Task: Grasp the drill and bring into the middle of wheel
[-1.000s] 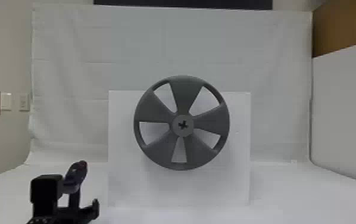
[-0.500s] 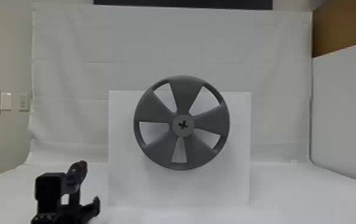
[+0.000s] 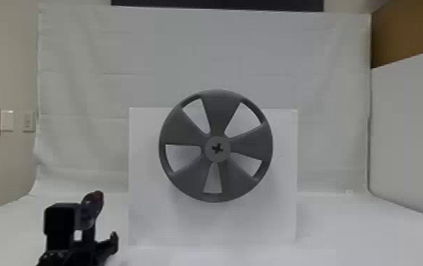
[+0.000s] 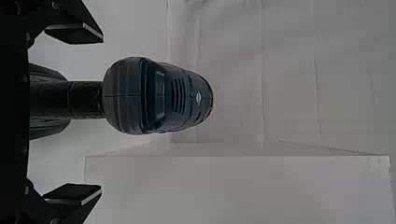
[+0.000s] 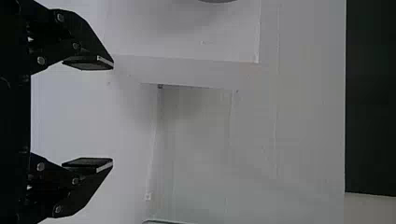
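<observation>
Left gripper (image 3: 88,237), low on the left side of the head view: fingers (image 4: 74,33) spread wide, one to either side of the dark grey power drill with black handle (image 4: 119,95). Handle shows between them with a gap to each, neither finger touching it; the drill is upright, its rounded body above the fingertips.

Grey five-spoke wheel with a cross-shaped hole at its hub (image 3: 242,180): up and to the right of the left fingers, well apart from them, upright in front of the square white panel (image 3: 150,219). White worktop (image 3: 355,233) extends to the right of the left fingers. White cloth backdrop (image 3: 87,92) is behind the panel, beyond the left fingers.

Right gripper (image 5: 112,113), in the right wrist view: fingers (image 5: 88,164) also spread, well apart. Panel edge lies beyond them.
</observation>
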